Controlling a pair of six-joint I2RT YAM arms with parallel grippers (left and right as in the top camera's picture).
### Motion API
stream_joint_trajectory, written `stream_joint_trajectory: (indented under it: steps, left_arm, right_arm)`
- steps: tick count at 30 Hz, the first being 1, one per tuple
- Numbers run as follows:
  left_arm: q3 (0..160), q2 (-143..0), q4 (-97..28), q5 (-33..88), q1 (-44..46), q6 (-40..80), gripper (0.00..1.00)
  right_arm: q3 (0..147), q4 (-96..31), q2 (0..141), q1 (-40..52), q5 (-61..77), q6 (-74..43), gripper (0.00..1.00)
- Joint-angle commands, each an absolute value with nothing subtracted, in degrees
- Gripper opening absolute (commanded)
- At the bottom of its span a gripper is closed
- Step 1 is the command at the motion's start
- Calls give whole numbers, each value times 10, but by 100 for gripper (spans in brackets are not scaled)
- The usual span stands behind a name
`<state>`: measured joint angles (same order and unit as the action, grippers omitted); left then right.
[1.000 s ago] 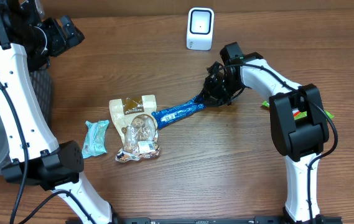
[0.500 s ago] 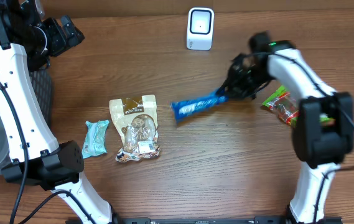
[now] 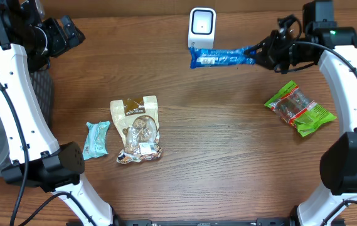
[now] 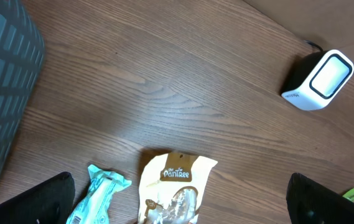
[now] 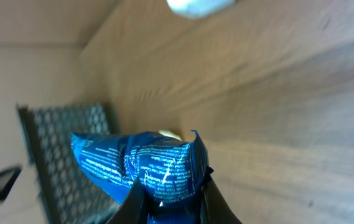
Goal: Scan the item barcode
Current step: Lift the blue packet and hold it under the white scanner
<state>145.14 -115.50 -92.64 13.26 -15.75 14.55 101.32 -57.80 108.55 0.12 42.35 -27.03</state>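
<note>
While my right end effector (image 3: 265,55) pinches one end of the blue packet (image 3: 219,58), the overhead view shows the packet held out lengthwise, its free end just in front of the white scanner (image 3: 201,28). My right wrist camera shows the grip up close: crinkled blue wrapper squeezed between my fingers (image 5: 127,205), the scanner a white blur at the top edge. My left end effector (image 3: 62,34) hangs at the bench's (image 3: 228,157) far corner. Its own camera alone shows those fingers spread wide over a tan pouch (image 4: 175,186) and a teal packet (image 4: 99,196). A green packet (image 3: 299,108) appears clearly only from overhead.
</note>
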Motion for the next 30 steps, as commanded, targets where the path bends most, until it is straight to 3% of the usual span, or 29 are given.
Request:
stream_joint_trajectory:
  steps: [1, 5, 11, 18, 30]
  left_arm:
    - [1460, -1146, -927, 130, -153, 133, 100]
    - [1460, -1146, -927, 129, -153, 133, 100]
    - [1460, -1146, -927, 130, -153, 133, 100]
    - [1460, -1146, -927, 130, -153, 133, 100]
    - [1460, -1146, -927, 129, -153, 133, 100]
  right_arm:
    - [1051, -549, 1054, 28, 294, -303, 4]
    - [1051, -495, 1054, 84, 137, -303, 4]
    - [1050, -371, 1059, 205, -271, -247, 4]
    - [1050, -210, 1104, 254, -390, -104, 4]
    - [1050, 49, 1216, 255, -391, 80, 4]
